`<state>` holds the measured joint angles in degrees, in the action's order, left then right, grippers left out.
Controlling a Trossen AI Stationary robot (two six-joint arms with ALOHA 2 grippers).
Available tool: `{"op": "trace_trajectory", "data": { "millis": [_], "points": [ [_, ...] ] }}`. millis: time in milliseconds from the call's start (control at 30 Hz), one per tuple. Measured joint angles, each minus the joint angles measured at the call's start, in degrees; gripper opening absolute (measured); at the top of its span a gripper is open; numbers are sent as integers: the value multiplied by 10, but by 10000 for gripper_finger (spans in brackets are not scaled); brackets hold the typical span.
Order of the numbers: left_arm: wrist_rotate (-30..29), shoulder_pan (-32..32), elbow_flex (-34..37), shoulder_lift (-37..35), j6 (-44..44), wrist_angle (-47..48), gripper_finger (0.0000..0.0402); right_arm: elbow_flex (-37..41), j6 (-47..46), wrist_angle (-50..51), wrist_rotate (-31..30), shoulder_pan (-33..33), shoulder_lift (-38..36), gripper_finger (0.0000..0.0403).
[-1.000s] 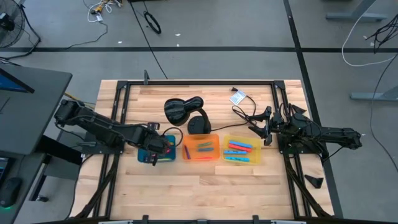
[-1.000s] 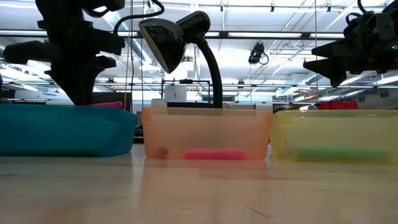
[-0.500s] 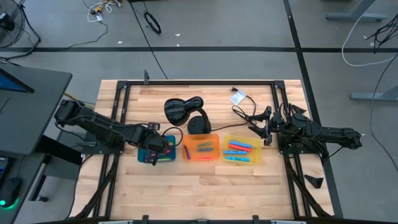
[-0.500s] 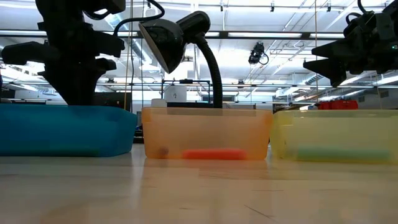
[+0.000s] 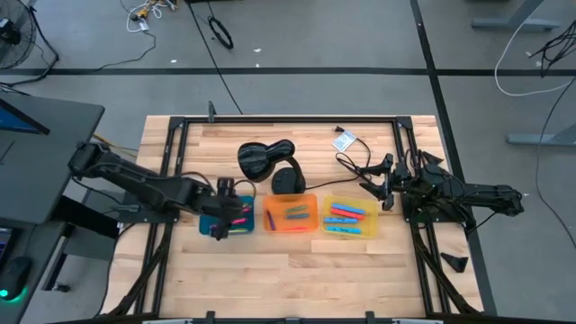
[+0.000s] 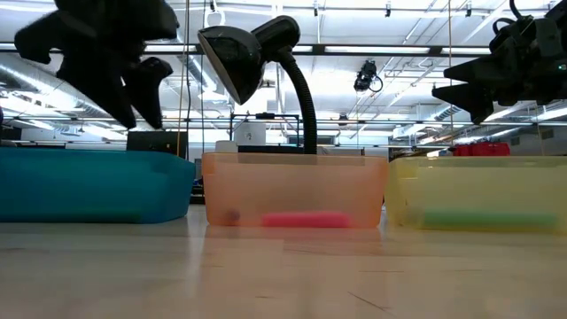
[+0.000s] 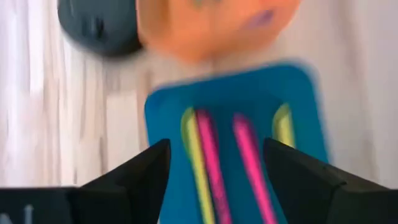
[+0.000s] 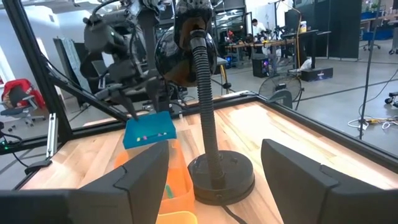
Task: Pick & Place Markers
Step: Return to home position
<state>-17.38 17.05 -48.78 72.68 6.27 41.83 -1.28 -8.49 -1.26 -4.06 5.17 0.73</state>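
Note:
Several markers [image 7: 208, 163], yellow and pink, lie side by side on the floor of the blue tray [image 7: 305, 112]. More markers lie in the orange tray [image 5: 290, 214] and the yellow tray [image 5: 349, 217]. My left gripper [image 7: 216, 152] hangs open just above the blue tray [image 5: 227, 220], slanting down, with nothing between its fingers; in the low view my left gripper [image 6: 133, 102] stands clear of the blue tray's rim [image 6: 89, 152]. My right gripper [image 5: 382, 184] waits open at the table's right, pointing level toward the lamp.
A black desk lamp [image 5: 265, 159] stands behind the trays, its round base [image 8: 221, 174] close to the orange tray and its cable [image 5: 351, 162] running to the right. The three trays sit in a row at mid-table. Bare wood lies toward the near edge.
My left gripper has risen from the rim of the blue tray and tipped a little toward level. Its fingers, together and about level with the tray's rim before, now stand apart above the rim.

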Motion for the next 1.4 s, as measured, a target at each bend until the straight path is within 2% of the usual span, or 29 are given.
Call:
{"op": "trace_trajectory", "data": {
  "millis": [200,567,967,1400],
  "points": [
    [-3,6,111,-88,-6,-174,265,0,0,-1,0,0,0,259],
    [-25,4,278,-248,-53,-363,265,0,0,0,0,0,0,259],
    [-29,3,372,-461,-65,-383,265,0,0,0,0,0,0,259],
    [-32,-32,410,-634,-107,-387,265,0,0,0,0,0,0,259]
  ]
}}
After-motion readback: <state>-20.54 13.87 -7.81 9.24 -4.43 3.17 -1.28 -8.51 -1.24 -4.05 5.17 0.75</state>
